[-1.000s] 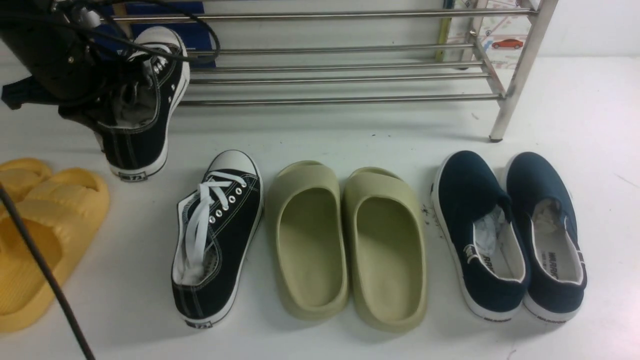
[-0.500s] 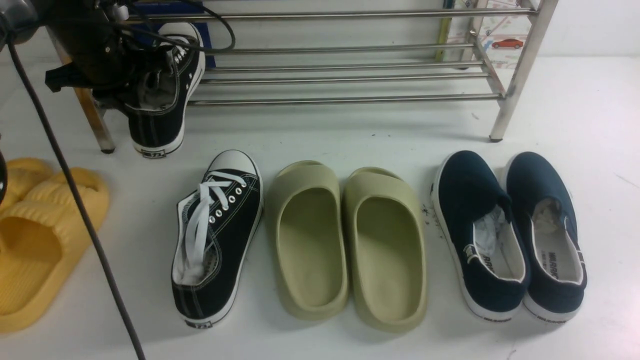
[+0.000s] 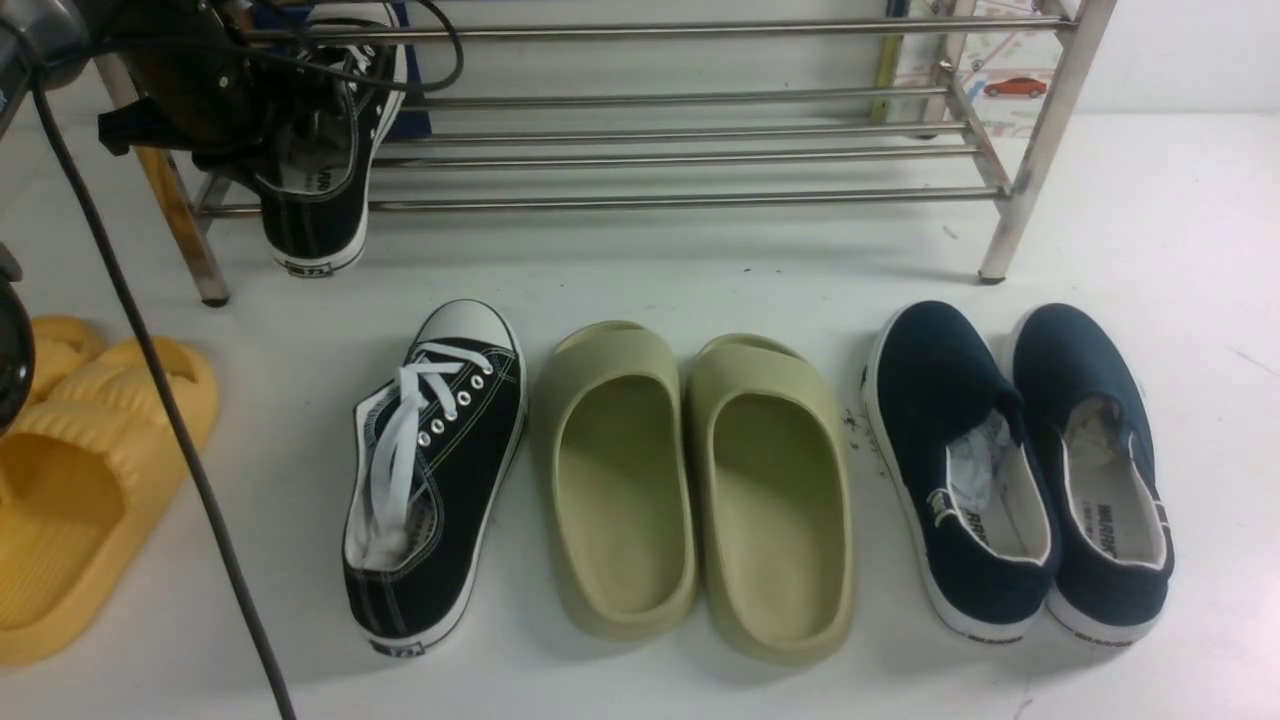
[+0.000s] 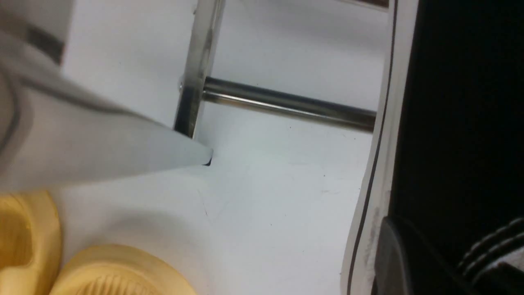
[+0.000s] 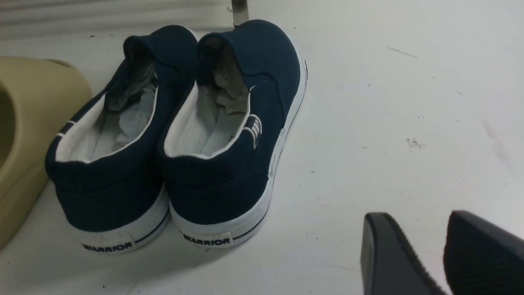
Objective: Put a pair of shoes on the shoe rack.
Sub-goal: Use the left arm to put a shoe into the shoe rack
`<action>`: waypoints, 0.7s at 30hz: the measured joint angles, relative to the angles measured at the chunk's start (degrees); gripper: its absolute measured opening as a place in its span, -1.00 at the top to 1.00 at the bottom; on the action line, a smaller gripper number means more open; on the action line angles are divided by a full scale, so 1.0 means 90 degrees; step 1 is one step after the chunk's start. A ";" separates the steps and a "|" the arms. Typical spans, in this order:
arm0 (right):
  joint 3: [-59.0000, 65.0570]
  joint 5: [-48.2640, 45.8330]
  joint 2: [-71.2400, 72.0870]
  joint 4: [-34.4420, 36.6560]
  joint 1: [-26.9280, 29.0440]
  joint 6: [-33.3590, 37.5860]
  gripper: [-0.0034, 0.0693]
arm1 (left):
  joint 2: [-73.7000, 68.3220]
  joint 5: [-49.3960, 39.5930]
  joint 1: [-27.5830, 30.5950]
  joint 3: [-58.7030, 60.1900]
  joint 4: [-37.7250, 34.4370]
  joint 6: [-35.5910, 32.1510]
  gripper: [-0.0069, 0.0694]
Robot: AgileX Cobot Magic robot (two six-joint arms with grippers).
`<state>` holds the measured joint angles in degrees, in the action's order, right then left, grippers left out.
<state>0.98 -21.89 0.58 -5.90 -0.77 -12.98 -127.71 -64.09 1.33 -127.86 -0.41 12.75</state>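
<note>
- At ten o'clock, the left gripper (image 3: 265, 150) hides part of the held sneaker (image 3: 325, 190).
- At nine o'clock, the yellow slides (image 3: 90, 470) run out of view.
- At twelve, the rack's (image 3: 680, 202) top is cut off.

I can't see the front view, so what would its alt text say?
The robot's left tool holds a black canvas sneaker with white sole at the shiny steel-tube rack. Its lace-up mate stands on the white surface between yellow slides and olive-green slides, with navy slip-ons at right.
</note>
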 joint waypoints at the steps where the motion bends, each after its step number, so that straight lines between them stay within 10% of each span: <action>1: 0.0000 0.0000 0.0000 0.0000 0.0000 0.0000 0.23 | 0.0000 0.0000 0.0000 0.0000 0.0000 0.0000 0.85; 21: 0.0000 0.0000 0.0000 0.0000 0.0000 0.0000 0.23 | 0.0357 -0.0265 0.0000 -0.0030 -0.0002 0.0032 -0.01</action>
<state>0.98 -21.89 0.58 -5.90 -0.77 -12.98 -124.50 -66.48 1.33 -128.13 -0.43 13.03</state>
